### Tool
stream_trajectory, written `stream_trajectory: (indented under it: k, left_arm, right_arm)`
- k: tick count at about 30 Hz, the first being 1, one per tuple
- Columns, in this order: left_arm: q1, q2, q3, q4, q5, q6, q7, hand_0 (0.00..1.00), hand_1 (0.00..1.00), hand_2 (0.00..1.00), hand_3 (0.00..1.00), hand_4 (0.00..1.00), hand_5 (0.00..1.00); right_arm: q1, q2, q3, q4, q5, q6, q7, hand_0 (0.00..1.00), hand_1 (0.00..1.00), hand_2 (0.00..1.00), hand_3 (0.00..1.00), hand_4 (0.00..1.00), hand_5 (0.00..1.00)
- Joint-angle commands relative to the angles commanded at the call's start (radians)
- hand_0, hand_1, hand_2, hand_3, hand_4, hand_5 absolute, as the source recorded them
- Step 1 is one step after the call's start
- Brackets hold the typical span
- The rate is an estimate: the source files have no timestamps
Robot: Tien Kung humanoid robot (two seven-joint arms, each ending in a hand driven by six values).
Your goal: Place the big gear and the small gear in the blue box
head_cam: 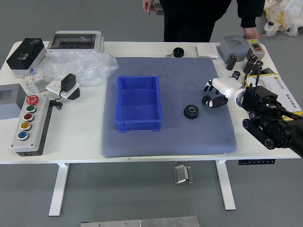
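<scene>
My right hand [211, 93] reaches in from the right, fingers spread around the small black gear [206, 99] without a visible grasp. Thumb and fingers lie on either side of that gear. The big black gear [191, 111] lies on the grey mat, left of the hand and a little nearer. Left of both gears stands the blue box [138, 126], with nothing visible inside it. My left arm is out of view.
A black round object [178, 52] sits at the mat's far edge. Bottles and grey devices [233, 48] stand at the far right. A button panel [32, 125] and plastic wrap [78, 66] are on the left. A person stands at the far side, one hand by the table edge.
</scene>
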Motion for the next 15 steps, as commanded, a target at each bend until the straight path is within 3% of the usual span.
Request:
stream_trajectory:
  k: [15]
  left_arm:
    - [0.001, -0.001, 0.003, 0.0, 0.0, 0.0, 0.0, 0.904, 0.894, 0.866, 0.871, 0.792, 0.336]
  right_arm:
    - [-0.013, 0.007, -0.036, -0.002, 0.02, -0.019, -0.001, 0.586, 0.54, 0.67, 0.677, 0.699, 0.327]
